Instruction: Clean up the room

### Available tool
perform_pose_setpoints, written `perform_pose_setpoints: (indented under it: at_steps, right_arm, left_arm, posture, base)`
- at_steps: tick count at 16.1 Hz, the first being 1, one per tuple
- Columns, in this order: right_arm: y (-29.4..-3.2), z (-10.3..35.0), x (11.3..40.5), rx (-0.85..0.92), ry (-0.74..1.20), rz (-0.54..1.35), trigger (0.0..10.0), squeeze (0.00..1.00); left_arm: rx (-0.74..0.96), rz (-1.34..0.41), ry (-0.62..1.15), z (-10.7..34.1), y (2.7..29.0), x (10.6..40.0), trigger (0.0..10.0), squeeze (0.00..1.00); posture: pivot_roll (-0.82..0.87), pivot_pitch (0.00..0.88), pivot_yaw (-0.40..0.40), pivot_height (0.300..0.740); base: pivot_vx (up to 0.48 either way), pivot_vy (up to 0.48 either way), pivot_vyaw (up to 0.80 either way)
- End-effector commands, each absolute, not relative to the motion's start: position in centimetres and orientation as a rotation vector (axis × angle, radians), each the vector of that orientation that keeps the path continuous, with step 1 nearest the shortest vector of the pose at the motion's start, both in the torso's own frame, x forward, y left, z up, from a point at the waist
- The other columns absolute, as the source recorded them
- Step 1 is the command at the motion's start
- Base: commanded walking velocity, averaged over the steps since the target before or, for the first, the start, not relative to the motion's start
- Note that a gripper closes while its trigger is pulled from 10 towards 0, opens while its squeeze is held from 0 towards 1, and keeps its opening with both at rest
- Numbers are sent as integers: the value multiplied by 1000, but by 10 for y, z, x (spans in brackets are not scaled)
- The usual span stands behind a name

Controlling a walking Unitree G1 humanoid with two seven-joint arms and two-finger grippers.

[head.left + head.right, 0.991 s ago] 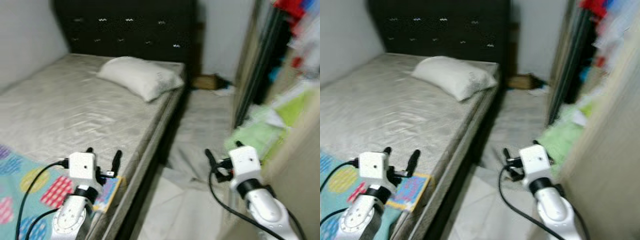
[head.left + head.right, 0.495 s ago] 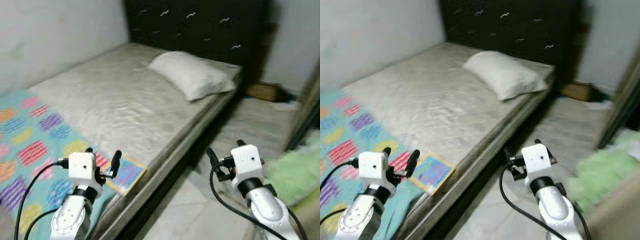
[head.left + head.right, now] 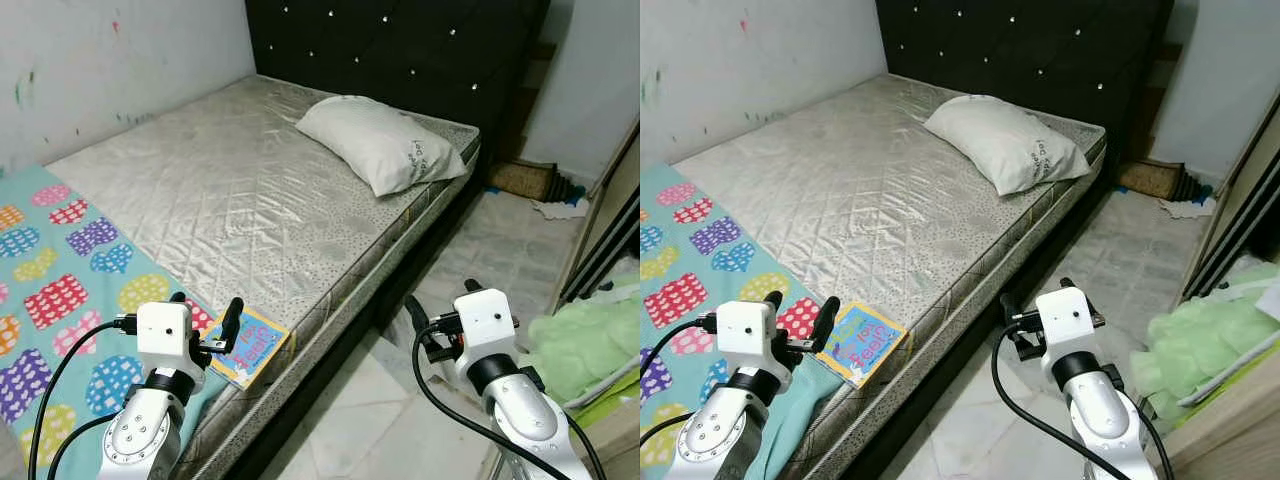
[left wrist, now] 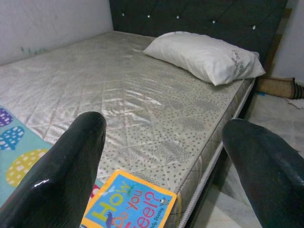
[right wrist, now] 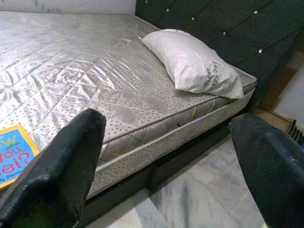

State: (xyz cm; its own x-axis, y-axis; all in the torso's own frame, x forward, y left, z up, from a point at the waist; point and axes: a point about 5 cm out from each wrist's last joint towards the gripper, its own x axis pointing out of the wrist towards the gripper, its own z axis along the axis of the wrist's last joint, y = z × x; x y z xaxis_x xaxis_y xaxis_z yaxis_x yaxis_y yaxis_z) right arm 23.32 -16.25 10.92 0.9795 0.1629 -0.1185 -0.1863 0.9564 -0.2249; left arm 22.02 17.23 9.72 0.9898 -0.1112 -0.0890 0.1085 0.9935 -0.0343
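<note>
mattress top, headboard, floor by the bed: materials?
Mattress: satiny quilted fabric, going by its diamond stitching and sheen. Headboard: black tufted upholstery with shiny studs, probably leatherette or cloth. Floor: pale veined tiles with visible joints, marble-like; real stone or ceramic cannot be told.

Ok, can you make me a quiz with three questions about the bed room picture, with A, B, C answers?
1. Where is the book?
A. on the pillow
B. near the mattress edge, beside the blanket
C. on the floor

2. How many pillows are on the mattress?
A. one
B. two
C. three

3. How are the left gripper fingers?
A. shut on the book
B. shut on the blanket
C. open, holding nothing

Answers:
1 B, it lies by the colourful blanket at the edge.
2 A, a single white pillow near the headboard.
3 C, the left wrist view shows both fingers spread apart.
</note>
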Motion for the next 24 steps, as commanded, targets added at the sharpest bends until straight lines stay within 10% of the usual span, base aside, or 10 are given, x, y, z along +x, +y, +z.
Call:
perform_pose_setpoints:
  at_steps: [1, 24]
  right_arm:
    - [-160, 109, 233, -231, 97, 186, 10000, 0]
    - [-160, 108, 236, -221, 100, 188, 10000, 0]
  left_arm:
    - [-28, -114, 83, 100, 174, 220, 10000, 0]
    - [-54, -153, 80, 100, 171, 220, 10000, 0]
  posture:
    - [-122, 0, 27, 740]
    - [-122, 0, 26, 740]
  base:
    - [0, 0, 0]
    - [133, 0, 0]
